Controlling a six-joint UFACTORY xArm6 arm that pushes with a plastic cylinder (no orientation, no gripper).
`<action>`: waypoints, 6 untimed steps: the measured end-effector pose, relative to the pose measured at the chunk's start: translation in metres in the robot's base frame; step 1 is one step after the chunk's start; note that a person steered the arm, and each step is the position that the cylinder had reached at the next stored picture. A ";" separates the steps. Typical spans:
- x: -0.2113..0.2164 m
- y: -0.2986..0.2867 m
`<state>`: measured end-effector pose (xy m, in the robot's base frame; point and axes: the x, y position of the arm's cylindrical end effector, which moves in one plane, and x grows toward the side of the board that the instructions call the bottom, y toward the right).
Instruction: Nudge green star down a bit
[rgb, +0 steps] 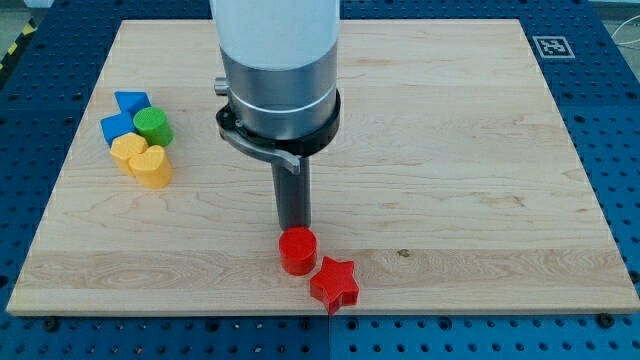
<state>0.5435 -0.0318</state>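
The only green block (153, 126) I can see sits in a tight cluster at the view's left; it looks rounded and I cannot make out star points on it. My tip (293, 226) is low in the middle of the board, far to the right of that cluster. It stands just above a red cylinder (297, 250), touching it or nearly so. A red star (335, 283) lies against the cylinder's lower right, near the board's bottom edge.
Around the green block are two blue blocks (131, 102) (118, 127) above and to its left, and a yellow block (128, 150) and a yellow heart (152, 167) below it. The wooden board (450, 150) lies on a blue perforated table.
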 end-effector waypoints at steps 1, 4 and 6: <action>0.006 0.000; -0.030 0.000; -0.171 -0.055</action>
<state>0.3724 -0.0869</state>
